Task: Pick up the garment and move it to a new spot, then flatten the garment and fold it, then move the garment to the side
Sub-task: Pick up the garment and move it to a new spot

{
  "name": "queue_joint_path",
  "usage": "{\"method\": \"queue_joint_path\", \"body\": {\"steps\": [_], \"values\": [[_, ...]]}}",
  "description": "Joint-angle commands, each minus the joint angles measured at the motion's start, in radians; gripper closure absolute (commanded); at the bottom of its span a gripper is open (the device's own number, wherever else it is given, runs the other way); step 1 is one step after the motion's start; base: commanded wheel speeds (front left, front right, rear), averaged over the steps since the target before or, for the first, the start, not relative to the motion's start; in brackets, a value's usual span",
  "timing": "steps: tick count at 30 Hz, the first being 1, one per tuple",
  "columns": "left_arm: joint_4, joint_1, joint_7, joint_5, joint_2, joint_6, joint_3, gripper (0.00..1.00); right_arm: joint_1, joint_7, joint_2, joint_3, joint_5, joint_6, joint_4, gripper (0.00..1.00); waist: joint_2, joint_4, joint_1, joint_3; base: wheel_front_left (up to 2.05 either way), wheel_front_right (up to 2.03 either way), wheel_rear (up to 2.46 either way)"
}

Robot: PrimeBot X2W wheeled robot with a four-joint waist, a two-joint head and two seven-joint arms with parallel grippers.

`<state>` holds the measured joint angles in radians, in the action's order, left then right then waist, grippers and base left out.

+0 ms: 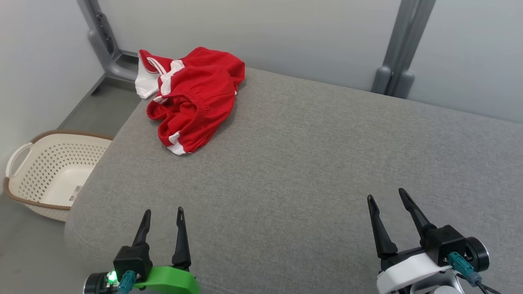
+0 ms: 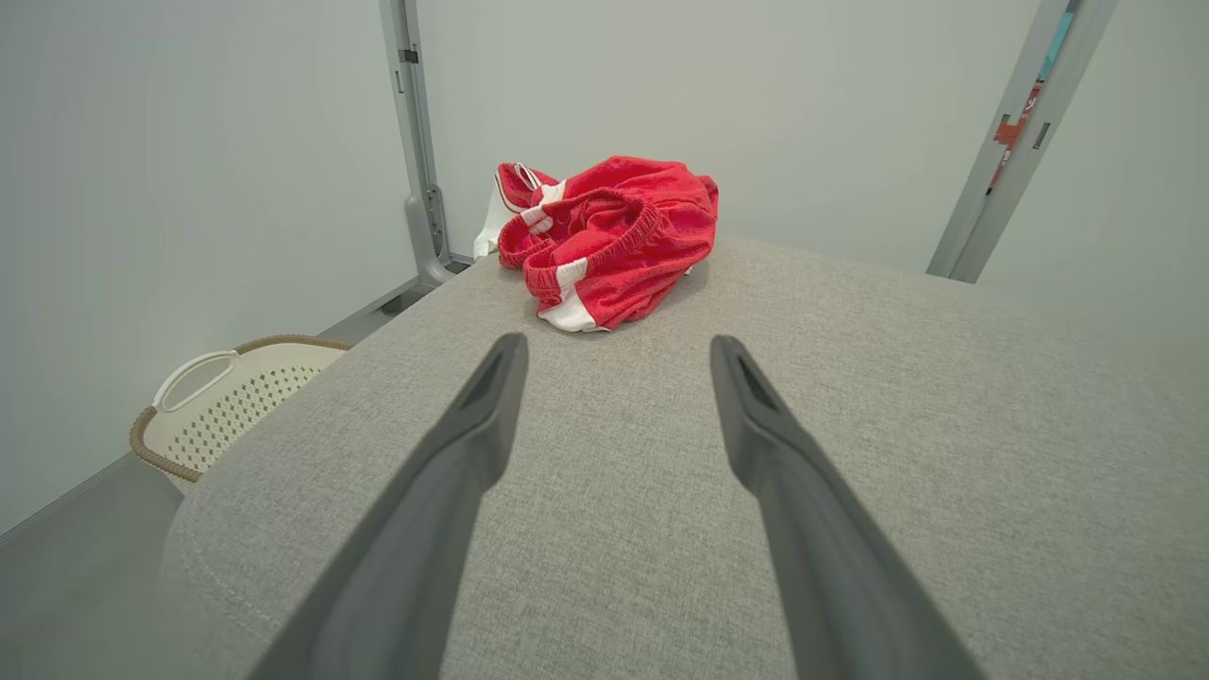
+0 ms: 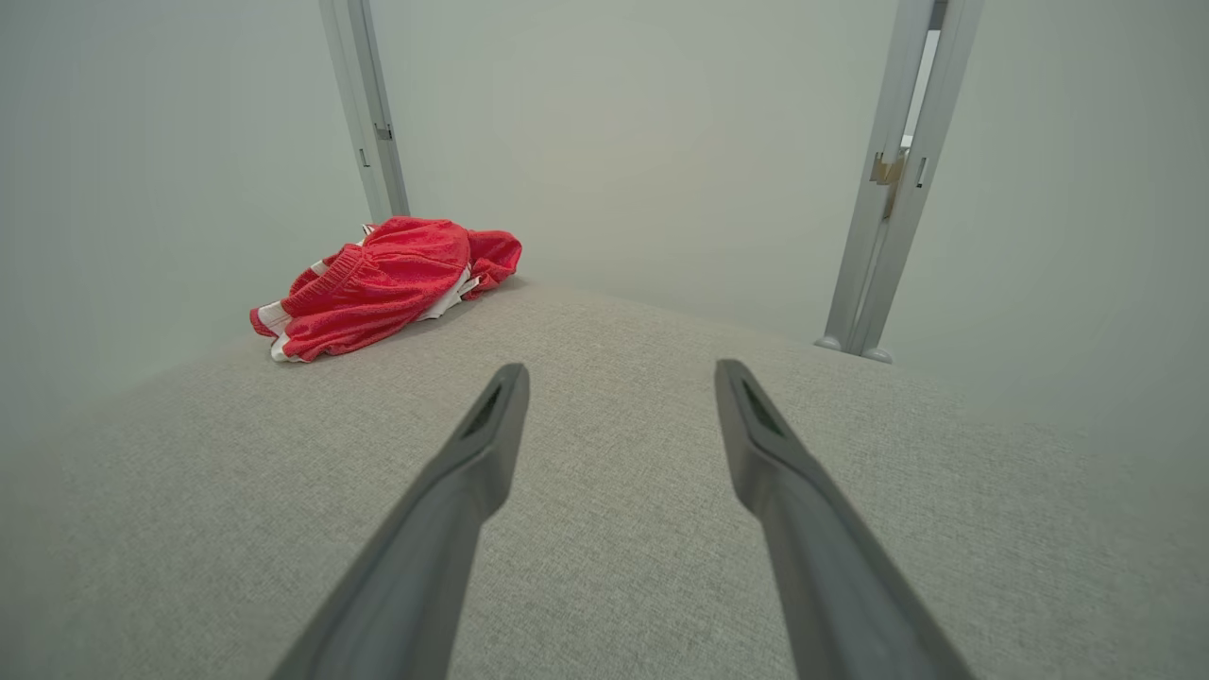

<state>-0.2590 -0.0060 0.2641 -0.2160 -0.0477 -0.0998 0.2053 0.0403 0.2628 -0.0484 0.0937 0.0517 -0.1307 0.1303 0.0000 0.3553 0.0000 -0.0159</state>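
Crumpled red garment with white trim [image 1: 192,96] lies bunched at the far left corner of the grey fabric-covered counter [image 1: 306,163] — well apart from left pincer [image 1: 164,210] and right pincer [image 1: 385,194], both spread wide, empty.

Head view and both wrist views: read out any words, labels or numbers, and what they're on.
No text can be read.
The sticker in the basket: too small to read.
The red tag on the post: blurred, nothing legible.
The garment: no print visible.
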Motion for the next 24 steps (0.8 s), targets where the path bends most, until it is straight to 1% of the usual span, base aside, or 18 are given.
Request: {"method": "queue_joint_path", "body": {"steps": [1, 8, 13, 17, 21, 24], "values": [[0.004, -0.002, 0.001, 0.011, -0.005, 0.002, -0.001, 0.0, -0.005, 0.003, -0.004, 0.001, 0.005, 0.0, 0.001, 0.0, 0.0, 0.06, 0.0, 0.006, 0.0, 0.0, 0.0], [0.008, -0.001, 0.001, 0.007, -0.005, -0.002, -0.008, 0.0, -0.011, 0.003, -0.004, 0.012, 0.001, 0.0, 0.004, 0.0, 0.0, 0.081, 0.0, 0.009, 0.0, 0.0, 0.0], [0.013, 0.001, 0.001, 0.003, -0.005, -0.005, -0.013, 0.0, -0.011, 0.003, -0.004, 0.021, 0.003, 0.0, 0.0, 0.0, 0.0, 0.073, 0.0, 0.015, 0.0, 0.0, 0.0], [0.017, -0.024, 0.001, 0.022, -0.005, 0.007, -0.012, 0.0, -0.024, 0.003, -0.003, 0.025, -0.005, 0.0, -0.013, 0.0, 0.0, 0.057, 0.0, 0.04, 0.0, 0.0, 0.0], [0.06, -0.088, 0.001, 0.039, -0.035, 0.028, -0.045, 0.0, -0.03, 0.003, -0.004, 0.009, -0.019, 0.0, -0.034, 0.0, 0.0, 0.041, 0.0, 0.072, 0.0, 0.0, 0.0], [0.094, -0.184, 0.001, 0.062, -0.09, 0.06, -0.063, 0.0, -0.045, 0.003, -0.004, -0.001, -0.035, 0.0, -0.048, 0.0, 0.0, 0.028, 0.0, 0.105, 0.0, 0.0, 0.0]]}}
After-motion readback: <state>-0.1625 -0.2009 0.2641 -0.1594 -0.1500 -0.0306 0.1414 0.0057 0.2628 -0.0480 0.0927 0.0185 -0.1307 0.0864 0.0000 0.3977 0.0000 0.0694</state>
